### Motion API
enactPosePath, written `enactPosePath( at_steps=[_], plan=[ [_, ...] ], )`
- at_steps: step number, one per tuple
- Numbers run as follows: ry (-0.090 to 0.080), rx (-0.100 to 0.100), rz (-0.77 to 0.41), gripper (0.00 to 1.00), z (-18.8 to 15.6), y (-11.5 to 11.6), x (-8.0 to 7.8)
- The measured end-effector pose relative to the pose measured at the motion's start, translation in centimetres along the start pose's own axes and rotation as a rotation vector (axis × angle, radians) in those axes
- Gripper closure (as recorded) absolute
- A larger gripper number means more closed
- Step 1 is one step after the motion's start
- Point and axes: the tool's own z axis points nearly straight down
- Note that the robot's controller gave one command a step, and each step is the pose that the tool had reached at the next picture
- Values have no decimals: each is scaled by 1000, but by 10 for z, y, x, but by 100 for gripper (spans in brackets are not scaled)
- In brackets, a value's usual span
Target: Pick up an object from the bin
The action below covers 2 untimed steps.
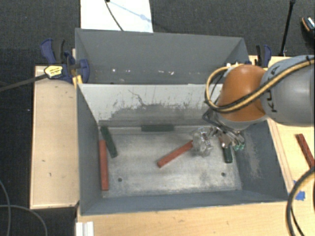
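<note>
My gripper (pixel 204 144) is low over the bin floor, right of centre, under the orange wrist cover. A red-orange stick (pixel 173 155) lies slanted on the floor, and its upper right end reaches the gripper's left side. Whether the gripper holds that end I cannot tell. A short dark green block (pixel 227 154) lies just to the right of the gripper.
A long red stick (pixel 104 165) lies along the left wall, with a dark green stick (pixel 109 142) angled beside its top. Another dark green stick (pixel 157 128) rests against the foot of the back wall. The arm comes in from the right.
</note>
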Motion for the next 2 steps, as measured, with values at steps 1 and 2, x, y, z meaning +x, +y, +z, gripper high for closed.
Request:
enactPosePath(
  at_steps=[1, 2],
  plan=[
    [0, 0, -2, 0, 0, 0, 0],
    [-4, 0, -124, 0, 9, 34, -26]
  ],
)
